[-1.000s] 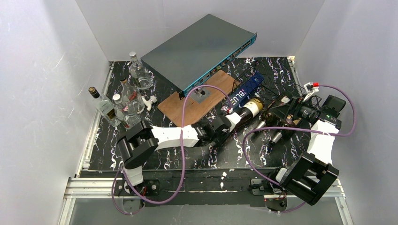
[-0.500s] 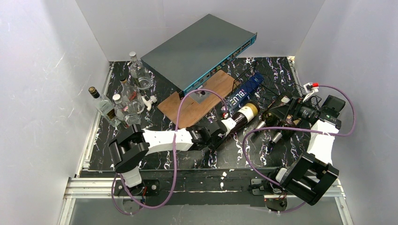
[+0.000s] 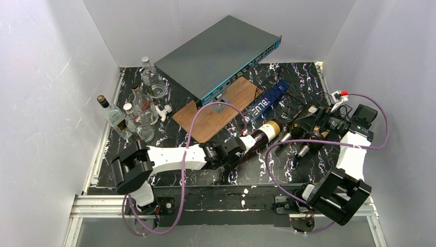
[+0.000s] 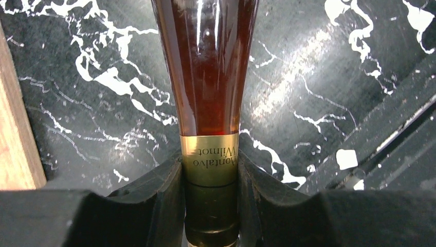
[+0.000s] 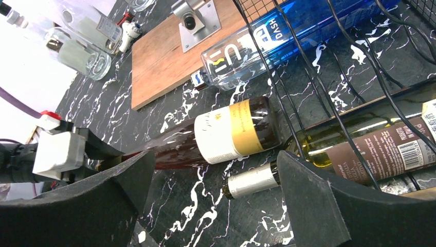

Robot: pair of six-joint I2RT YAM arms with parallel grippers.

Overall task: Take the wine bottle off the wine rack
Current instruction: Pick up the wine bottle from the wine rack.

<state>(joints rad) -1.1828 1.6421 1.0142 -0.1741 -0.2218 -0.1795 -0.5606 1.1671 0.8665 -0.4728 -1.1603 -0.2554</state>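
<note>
Right now the left pincer (image 4: 211,172) is clamped on the neck of the wine bottle (image 5: 226,135). Its 2 black fingers (image 4: 154,190) press against either side of the gold foil band, just below the amber glass. From above, that pincer (image 3: 240,146) sits out in front of the left arm. The bottle (image 3: 262,133) runs away from it on a slant toward the far right, with its cream-and-gold label facing up. It lies low over the black marbled worktop (image 3: 205,177); whether its body touches the surface I cannot tell. Its base end is just beside the nearest wire of the wine rack (image 5: 256,6), and nearly all of its length is clear of the wires on the left arm's side. Whether the base touches that wire cannot be told.

The right pincer (image 5: 216,157) has its fingers wide apart and holds nothing, hovering over the rack, just past the label end of the bottle. 3 other bottles lie among the rack's wires. One is a blue bottle (image 5: 288,36) with white lettering, its neck toward the wooden board (image 5: 164,56). Another is a pale green bottle (image 5: 360,149) with a dark label and a silver foil neck, close beside the wine bottle's base. A grey network switch (image 3: 216,51) sits tilted above the board at the back. Several clear glass bottles (image 3: 136,110) stand at the far left.
</note>
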